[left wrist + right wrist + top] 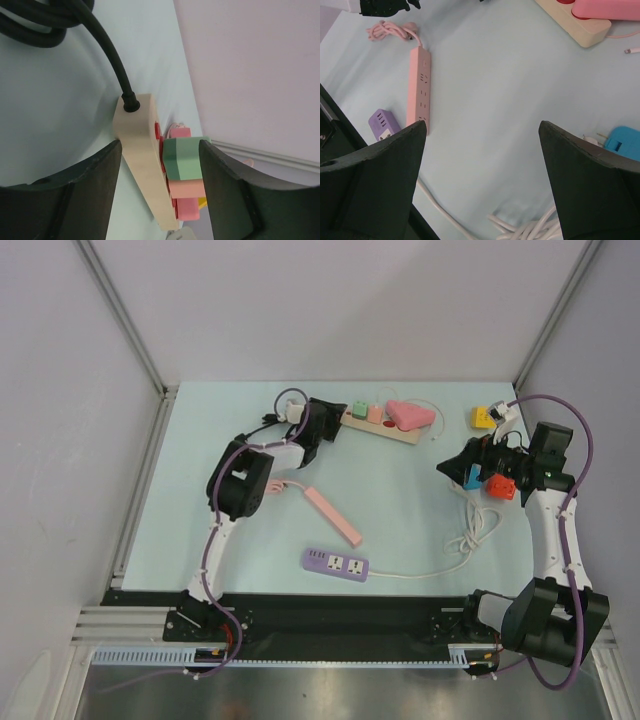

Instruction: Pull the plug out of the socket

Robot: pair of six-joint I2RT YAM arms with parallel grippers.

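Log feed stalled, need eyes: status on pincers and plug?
Left pincer open, straddling beige strip and green plug. Green plug seated, not yet pulled. Right pincer open, holding nothing. Black cord clear of the left pincer.

1. Left wrist view: the black cable (107, 47) coil runs off the top edge, and the beige power strip (145, 170) ends just above the bottom edge.
2. The green plug (182, 157) hides its own socket and prongs.
3. Right wrist view: the blue plug (622, 141) is cut by the right edge, and the purple strip (382, 125) lies partly behind the right gripper (482, 132).
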